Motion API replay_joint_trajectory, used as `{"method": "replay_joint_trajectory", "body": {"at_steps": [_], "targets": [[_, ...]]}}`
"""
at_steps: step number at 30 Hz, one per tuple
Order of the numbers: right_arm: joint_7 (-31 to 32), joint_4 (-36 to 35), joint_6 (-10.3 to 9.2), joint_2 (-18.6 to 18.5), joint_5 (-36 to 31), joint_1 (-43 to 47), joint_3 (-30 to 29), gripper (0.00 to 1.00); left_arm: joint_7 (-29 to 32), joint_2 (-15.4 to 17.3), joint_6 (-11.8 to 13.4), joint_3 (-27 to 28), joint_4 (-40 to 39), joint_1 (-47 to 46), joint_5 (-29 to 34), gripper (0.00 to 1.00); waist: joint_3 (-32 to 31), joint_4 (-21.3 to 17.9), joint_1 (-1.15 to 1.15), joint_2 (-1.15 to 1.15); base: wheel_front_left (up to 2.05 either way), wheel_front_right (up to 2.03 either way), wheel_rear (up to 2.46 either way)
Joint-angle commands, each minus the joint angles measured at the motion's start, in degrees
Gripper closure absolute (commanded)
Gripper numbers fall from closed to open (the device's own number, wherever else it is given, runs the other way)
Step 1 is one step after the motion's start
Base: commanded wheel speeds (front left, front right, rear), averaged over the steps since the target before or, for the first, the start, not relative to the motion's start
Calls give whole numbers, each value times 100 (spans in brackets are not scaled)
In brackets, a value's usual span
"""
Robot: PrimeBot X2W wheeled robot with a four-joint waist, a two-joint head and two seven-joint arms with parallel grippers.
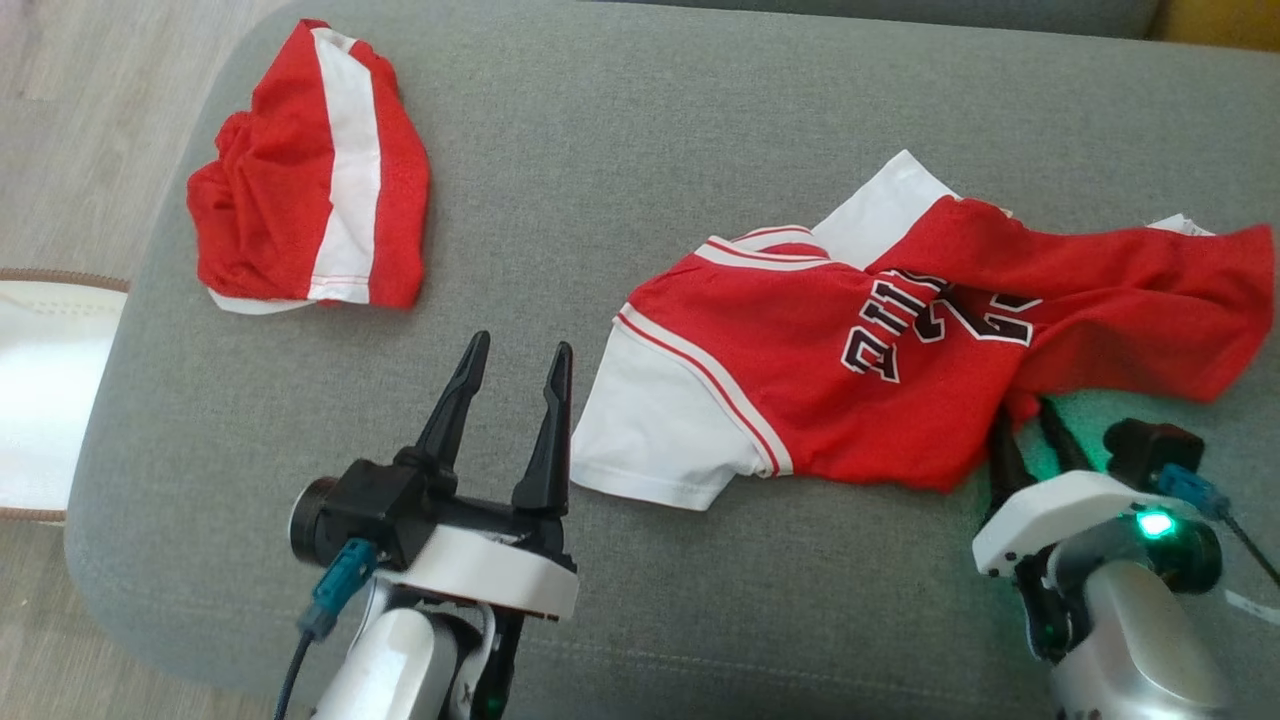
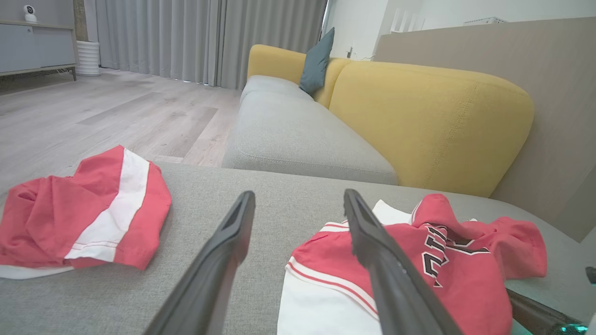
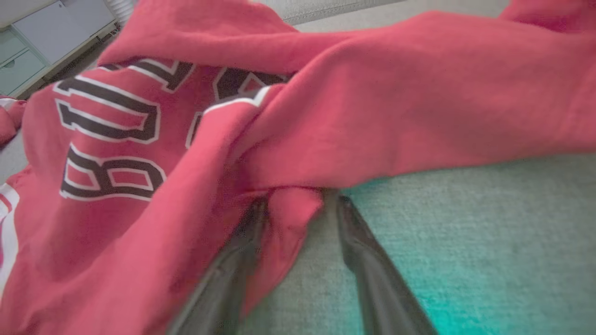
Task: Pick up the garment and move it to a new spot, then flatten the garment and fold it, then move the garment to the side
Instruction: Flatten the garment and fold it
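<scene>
On the grey cushion | jersey: rumpled, lettering up, on the right half, white sleeve pointing left | left gripper: jaws wide apart, empty, over bare cushion just beside that sleeve | right gripper: at the jersey's near hem, jaws apart around a red fold, not pinched | red shorts: folded, far left, well apart.

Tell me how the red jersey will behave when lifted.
The jersey is likely floppy: it lies rumpled, folded over itself. It is probably light, being thin fabric. Lifted at one hem by the right gripper, it would likely drape and bunch.
</scene>
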Motion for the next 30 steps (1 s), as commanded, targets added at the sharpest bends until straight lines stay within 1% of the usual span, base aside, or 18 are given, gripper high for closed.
{"method": "replay_joint_trajectory", "body": {"at_steps": [1,5,6,7,8,9,11,14,16,19,21,23,26,30], "targets": [[-141,-5,43,-23,-94,-200,136,100,-29,7,3,186,-161,-256,67,0,-25,-20,0,0,0,0,0],[-328,163,43,-23,-422,-247,-348,100,-29,7,17,236,-131,-171,75,0,-172,-145,0,0,0,0,0],[-358,166,43,-23,-470,-237,-482,100,-29,7,12,257,-129,-138,77,0,-224,-194,0,0,0,0,0],[-358,166,43,-23,-470,-237,-482,100,-29,7,12,257,-129,-138,77,0,-224,-194,0,0,0,0,0],[-388,157,43,-23,-507,-219,-639,100,-29,7,7,277,-127,-107,76,0,-282,-249,0,0,0,0,0],[-462,70,43,-23,-641,-159,-1040,100,-29,7,-3,302,-131,-50,67,0,-401,-370,0,0,0,0,0],[-535,-102,43,-23,-828,-81,-1433,100,-29,7,-3,306,-145,4,44,0,-541,-489,0,0,0,0,0],[-624,-521,43,-23,-1018,19,-1869,100,-29,7,17,273,-173,76,-3,0,-737,-619,0,0,0,0,0],[-696,-940,43,-23,-1156,45,-2013,100,-29,7,36,238,-188,109,-27,0,-830,-652,0,0,0,0,0],[-759,-1679,43,-23,-1345,42,-1802,100,-29,7,69,209,-206,143,-56,0,-899,-646,0,0,0,0,0],[-784,-2193,43,-23,-1500,38,-1468,100,-29,7,75,211,-220,163,-65,0,-900,-619,0,0,0,0,0],[-618,-2471,43,-23,-1574,53,-1053,100,-29,7,78,212,-224,180,-64,0,-871,-572,0,0,0,0,0],[-217,-2467,43,-23,-1639,44,-785,100,-29,7,62,171,-216,163,-60,0,-784,-438,0,0,0,0,0],[5,-2126,43,-23,-1967,-22,-738,100,-29,7,73,155,-209,102,-65,0,-646,-262,0,0,0,0,0]]}}
